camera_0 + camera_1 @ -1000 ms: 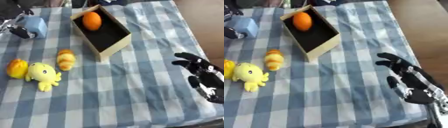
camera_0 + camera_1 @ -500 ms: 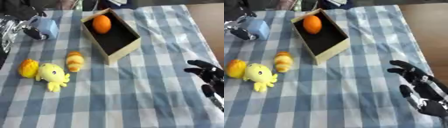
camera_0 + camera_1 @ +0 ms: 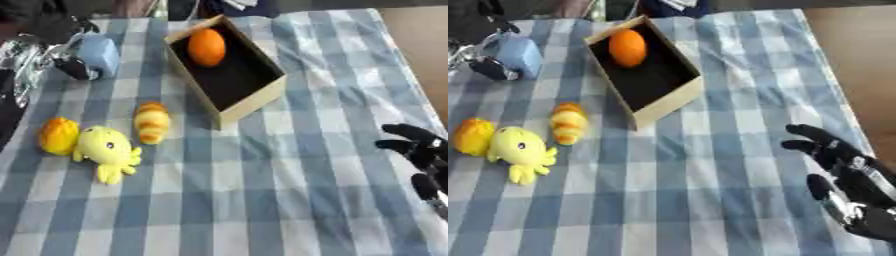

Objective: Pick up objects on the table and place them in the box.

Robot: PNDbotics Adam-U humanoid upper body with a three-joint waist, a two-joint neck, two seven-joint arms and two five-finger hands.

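Observation:
An open cardboard box (image 3: 252, 102) stands at the back centre with an orange ball (image 3: 207, 47) inside it. A blue toy (image 3: 94, 54) sits at the back left. My left hand (image 3: 72, 68) is on it, with a dark finger along its lower left side and black parts over its top. On the left lie a striped bread-shaped toy (image 3: 152, 122), a yellow octopus toy (image 3: 107, 152) and an orange fruit (image 3: 58, 135). My right hand (image 3: 843, 169) hangs open over the right edge, far from all of them.
A blue and white checked cloth (image 3: 262, 200) covers the table. Its right edge runs close by my right hand, with brown floor (image 3: 859, 60) beyond. Dark shapes stand past the far edge.
The whole picture has shifted, so the camera has moved. The toys, the box and both hands keep their places relative to one another.

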